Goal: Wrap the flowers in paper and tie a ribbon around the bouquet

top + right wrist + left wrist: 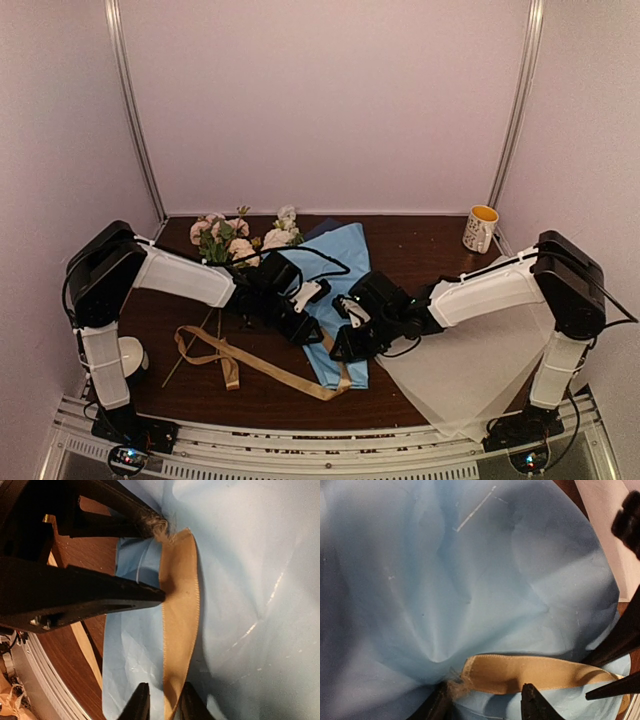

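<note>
The bouquet (335, 265), a cone of light blue paper (470, 580), lies mid-table with white blooms (284, 232) at its far end. The tan ribbon (250, 365) trails over the wood and crosses the cone's narrow end (540, 672) (180, 605). My left gripper (486, 690) (305, 325) is open over the paper; the ribbon's frayed end (457, 686) touches one finger. My right gripper (165, 692) (345, 340) faces it. Its jaws stand narrowly open around the ribbon, which rests against one finger, with a gap to the other.
Loose pink flowers (222, 235) lie at the back left. A white mug (480, 228) stands at the back right. A pale translucent sheet (470, 375) covers the near right. A white round object (130, 355) sits by the left arm's base.
</note>
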You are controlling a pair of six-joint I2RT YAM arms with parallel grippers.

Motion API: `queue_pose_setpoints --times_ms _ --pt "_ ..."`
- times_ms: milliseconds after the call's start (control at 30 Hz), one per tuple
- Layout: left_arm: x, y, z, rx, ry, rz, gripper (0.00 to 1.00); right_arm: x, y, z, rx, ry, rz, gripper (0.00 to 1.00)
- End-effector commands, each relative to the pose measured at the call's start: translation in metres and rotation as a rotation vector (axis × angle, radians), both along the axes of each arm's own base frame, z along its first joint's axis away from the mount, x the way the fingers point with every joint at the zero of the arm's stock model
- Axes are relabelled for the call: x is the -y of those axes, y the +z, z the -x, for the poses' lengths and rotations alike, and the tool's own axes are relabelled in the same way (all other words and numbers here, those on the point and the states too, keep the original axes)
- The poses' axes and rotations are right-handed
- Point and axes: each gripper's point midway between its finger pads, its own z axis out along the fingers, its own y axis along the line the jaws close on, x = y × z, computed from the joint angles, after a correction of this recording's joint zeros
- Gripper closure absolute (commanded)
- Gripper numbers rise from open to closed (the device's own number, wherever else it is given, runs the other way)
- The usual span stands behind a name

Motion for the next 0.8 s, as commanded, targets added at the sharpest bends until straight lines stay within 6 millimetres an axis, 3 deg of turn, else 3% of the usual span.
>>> queue_pose_setpoints --times_ms 0,67,200,433,633,767 --pt "-0.014 -0.021 0.003 -0.042 0.033 -0.06 0.49 -0.013 0.005 0.004 -0.018 0.023 -0.034 0.89" --pt "-0.016 -0.022 0.003 -0.041 0.039 -0.061 0.49 -0.008 0.006 0.003 -0.012 0.009 -0.02 1.0" --pt "-0.021 -0.022 0.001 -0.042 0.053 -0.062 0.49 0.015 0.021 0.002 0.013 -0.049 0.003 1.0" --pt "-0.027 -0.027 0.001 -0.038 0.056 -0.087 0.48 0.074 0.032 0.01 0.033 -0.191 0.018 1.0" --pt "-0.031 -0.029 0.001 -0.032 0.058 -0.107 0.48 0.125 0.027 0.008 0.032 -0.324 0.054 1.0" --pt "-0.032 -0.029 0.0 -0.027 0.059 -0.113 0.48 0.144 0.015 0.021 -0.007 -0.311 0.123 1.0"
